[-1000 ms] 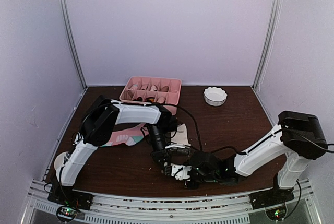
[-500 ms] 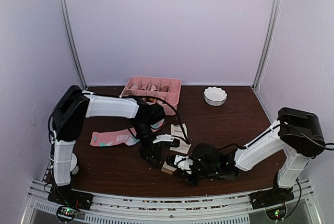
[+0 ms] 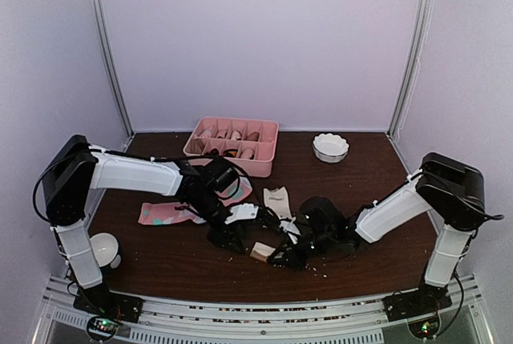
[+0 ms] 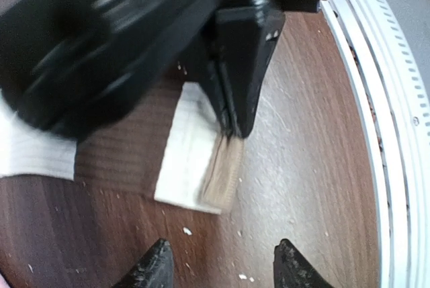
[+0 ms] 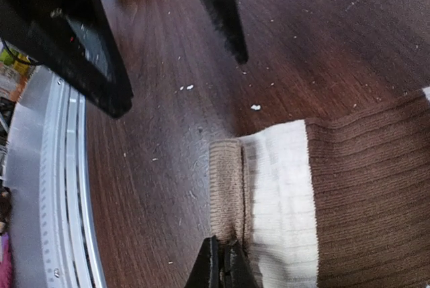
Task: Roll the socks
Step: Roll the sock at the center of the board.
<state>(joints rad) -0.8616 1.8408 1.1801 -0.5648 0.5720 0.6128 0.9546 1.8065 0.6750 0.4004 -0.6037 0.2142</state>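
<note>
The cream sock [image 3: 276, 200] lies on the dark table mid-front, its tan end [image 3: 260, 249] folded over toward the near edge. My right gripper [image 3: 277, 256] is shut on that folded tan end [image 5: 227, 180], its jaws pinched together at the fold [image 5: 222, 266]. In the left wrist view the folded sock [image 4: 195, 157] lies flat, with the right gripper's black fingertips [image 4: 235, 110] on it. My left gripper [image 4: 224, 268] stands open just short of the fold, holding nothing. The pink sock [image 3: 164, 213] lies flat to the left, partly hidden under my left arm.
A pink divided tray [image 3: 268, 129] stands at the back centre, with a small white bowl [image 3: 330, 147] to its right. A white cup [image 3: 104, 248] sits by the left arm's base. The metal rail [image 4: 396, 133] runs along the near table edge, close to both grippers.
My left gripper has opened, let go of the cream sock and drawn back to the left. The right gripper has shut on the sock's folded tan end.
</note>
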